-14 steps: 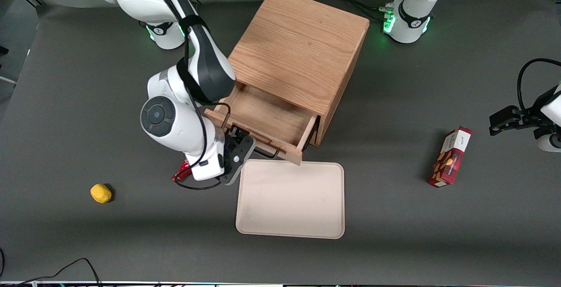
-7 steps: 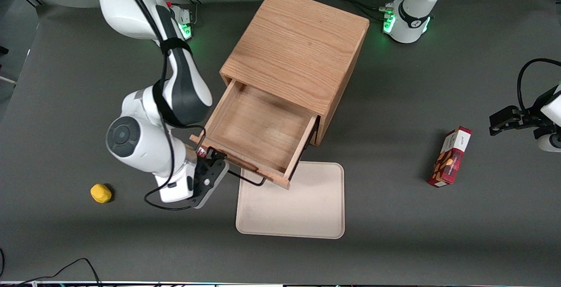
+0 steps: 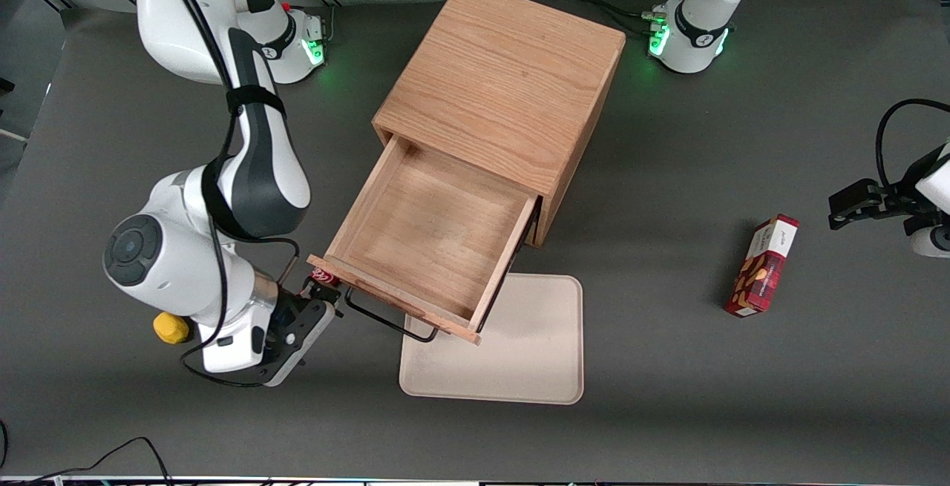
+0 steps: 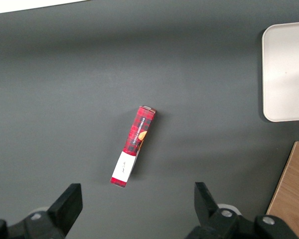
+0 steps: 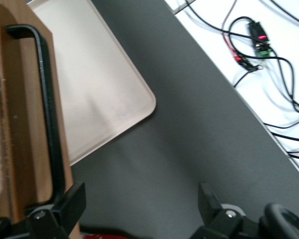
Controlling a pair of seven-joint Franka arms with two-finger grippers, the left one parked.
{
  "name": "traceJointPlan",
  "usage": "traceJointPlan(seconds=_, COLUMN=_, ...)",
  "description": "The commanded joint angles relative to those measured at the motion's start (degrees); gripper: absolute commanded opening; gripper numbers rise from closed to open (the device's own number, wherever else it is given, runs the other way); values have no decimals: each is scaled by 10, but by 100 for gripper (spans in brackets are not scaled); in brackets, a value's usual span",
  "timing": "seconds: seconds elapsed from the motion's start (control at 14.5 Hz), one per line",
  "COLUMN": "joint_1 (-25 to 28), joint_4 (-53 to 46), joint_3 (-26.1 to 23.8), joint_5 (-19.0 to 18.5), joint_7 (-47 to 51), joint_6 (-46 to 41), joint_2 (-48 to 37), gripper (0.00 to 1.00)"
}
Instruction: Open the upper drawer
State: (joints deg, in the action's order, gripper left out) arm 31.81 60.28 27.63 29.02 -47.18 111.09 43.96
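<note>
Dark grey desk point(image 3: 668, 367) carries one oak cabinet point(image 3: 505, 85); its upper drawer point(image 3: 427, 237) juts out, bare inside. Your gripper point(image 3: 320, 294) sits at the black handle's point(image 3: 386, 321) end, fingers point(image 5: 65, 206) spread wide, holding nothing. One beige tray point(image 3: 519, 356) lies just past the handle. One yellow lump point(image 3: 170, 328) sits beside the wrist. One red tartan box point(image 3: 762, 266) lies toward the parked arm; its print is unreadable.

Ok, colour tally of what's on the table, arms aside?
Yellow: 1, lump
Red: 2, box and a small item by the drawer
Beige: 1, tray
Oak: 1, cabinet, its upper drawer pulled out
Total: 5
The tool, open, sits beside the drawer's black handle.
</note>
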Motion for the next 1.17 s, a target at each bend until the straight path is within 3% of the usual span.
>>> traceJointPlan(seconds=0.0, joint_1=-19, joint_4=-30, joint_3=-4, joint_5=2, joint_7=-12, joint_6=0, joint_2=11, gripper=100)
traceJointPlan(seconds=0.21, joint_1=-22, joint_4=-26, joint_3=-8, joint_5=3, joint_7=18, joint_6=-42, joint_2=-24, gripper=100)
traceJointPlan(seconds=0.34, joint_1=-23, joint_4=-17, joint_3=-9, joint_5=-12, joint_7=110, joint_6=-68, joint_2=-70, gripper=100)
traceJointPlan(seconds=0.55, joint_1=-39, joint_4=18, joint_3=-37, joint_5=-86, joint_7=220, joint_6=-118, joint_2=-141, gripper=100)
traceJointPlan(seconds=0.69, joint_1=-76, joint_4=52, joint_3=-107, joint_5=-174, joint_7=293, joint_6=-117, joint_2=-193, gripper=100)
traceJointPlan(seconds=0.83, joint_1=-145, joint_4=85, joint_3=-229, joint_5=-293, joint_7=397, joint_6=-118, joint_2=-237, gripper=100)
traceJointPlan(seconds=0.9, joint_1=-182, joint_4=111, joint_3=-291, joint_5=-333, joint_7=453, joint_6=-117, joint_2=-257, gripper=100)
traceJointPlan(seconds=0.97, joint_1=-216, joint_4=134, joint_3=-335, joint_5=-357, joint_7=499, joint_6=-117, joint_2=-276, gripper=100)
traceJointPlan(seconds=1.1, joint_1=-246, joint_4=191, joint_3=-355, joint_5=-364, joint_7=563, joint_6=-117, joint_2=-318, gripper=100)
